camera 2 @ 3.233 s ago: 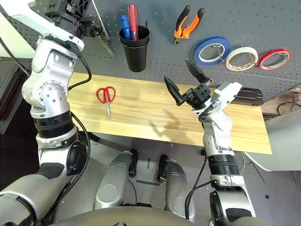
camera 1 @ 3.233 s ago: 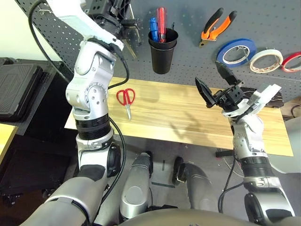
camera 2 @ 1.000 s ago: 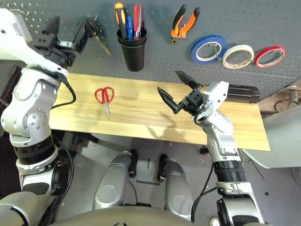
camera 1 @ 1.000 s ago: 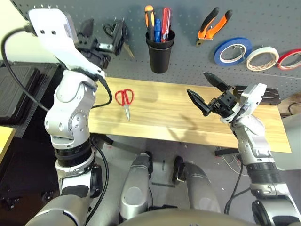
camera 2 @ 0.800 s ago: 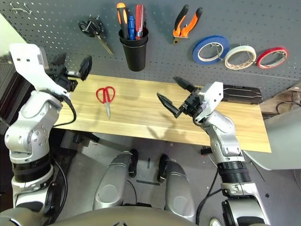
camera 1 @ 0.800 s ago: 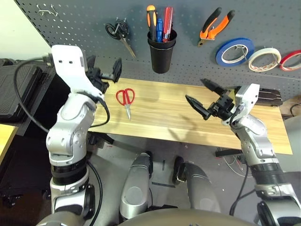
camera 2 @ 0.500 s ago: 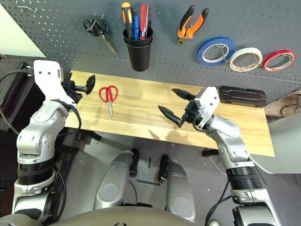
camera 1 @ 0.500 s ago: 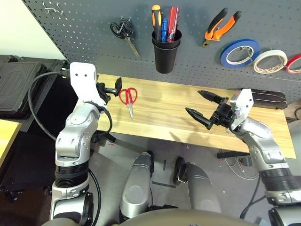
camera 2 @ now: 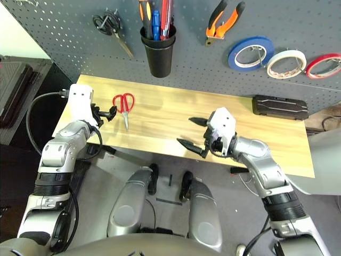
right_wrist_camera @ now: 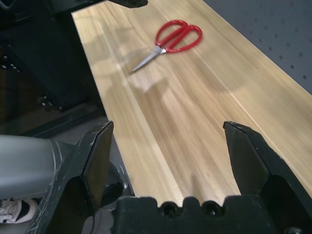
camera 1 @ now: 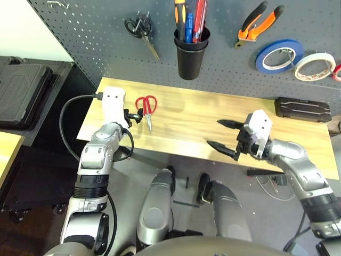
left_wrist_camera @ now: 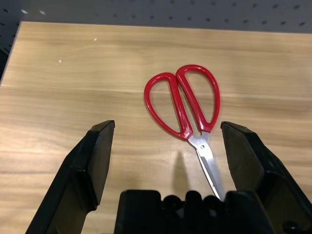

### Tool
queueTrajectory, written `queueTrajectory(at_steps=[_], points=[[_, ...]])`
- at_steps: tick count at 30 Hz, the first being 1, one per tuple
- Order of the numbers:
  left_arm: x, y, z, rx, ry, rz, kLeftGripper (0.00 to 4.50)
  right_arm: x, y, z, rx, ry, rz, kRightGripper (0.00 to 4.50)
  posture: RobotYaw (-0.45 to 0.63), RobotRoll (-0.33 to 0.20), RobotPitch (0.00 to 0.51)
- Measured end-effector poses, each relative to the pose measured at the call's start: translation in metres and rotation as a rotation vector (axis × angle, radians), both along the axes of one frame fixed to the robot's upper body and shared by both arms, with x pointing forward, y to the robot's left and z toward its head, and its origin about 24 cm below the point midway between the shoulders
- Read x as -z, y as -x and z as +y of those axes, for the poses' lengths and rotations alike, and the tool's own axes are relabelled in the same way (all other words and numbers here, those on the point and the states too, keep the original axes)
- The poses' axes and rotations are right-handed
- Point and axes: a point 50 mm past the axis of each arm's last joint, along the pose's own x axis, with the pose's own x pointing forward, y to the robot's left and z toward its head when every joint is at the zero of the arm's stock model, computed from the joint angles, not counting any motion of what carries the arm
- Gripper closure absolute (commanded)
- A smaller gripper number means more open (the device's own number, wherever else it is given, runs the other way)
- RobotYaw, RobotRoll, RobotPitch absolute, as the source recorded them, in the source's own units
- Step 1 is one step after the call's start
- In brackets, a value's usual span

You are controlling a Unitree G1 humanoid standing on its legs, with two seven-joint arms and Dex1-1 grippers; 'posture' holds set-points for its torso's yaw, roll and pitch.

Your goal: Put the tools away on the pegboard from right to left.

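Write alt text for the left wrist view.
Red-handled scissors lie closed on a wooden table, handles toward the grey pegboard beyond the table's edge. The left gripper is open, its two black fingers spread apart, with the scissors' blades reaching down between them.

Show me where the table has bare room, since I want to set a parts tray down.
The widest bare patch of the table lies between the red-handled scissors and the right gripper. It's crowded at the scissors, with the left gripper close by, and around the black case behind the right gripper.
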Motion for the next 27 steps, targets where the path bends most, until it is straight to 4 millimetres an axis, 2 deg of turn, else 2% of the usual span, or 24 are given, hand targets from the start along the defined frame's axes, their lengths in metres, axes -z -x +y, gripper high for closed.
queueTrajectory(at_steps=[11, 17, 21, 27], points=[[0.017, -0.026, 0.004, -0.064, 0.006, 0.009, 0.04, 0.003, -0.002, 0.015, 0.028, 0.028, -0.011, 0.00, 0.17, 0.000, 0.389], [0.016, -0.040, 0.010, -0.133, -0.019, -0.017, 0.04, 0.003, -0.003, 0.021, 0.033, 0.038, -0.023, 0.00, 0.16, 0.000, 0.392], [0.021, -0.045, 0.010, -0.155, -0.019, -0.016, 0.04, 0.003, -0.003, 0.021, 0.043, 0.043, -0.019, 0.00, 0.15, 0.000, 0.391], [0.037, -0.045, 0.014, -0.189, -0.042, 0.036, 0.04, -0.004, -0.004, 0.024, 0.040, 0.043, -0.038, 0.00, 0.12, 0.000, 0.387]])
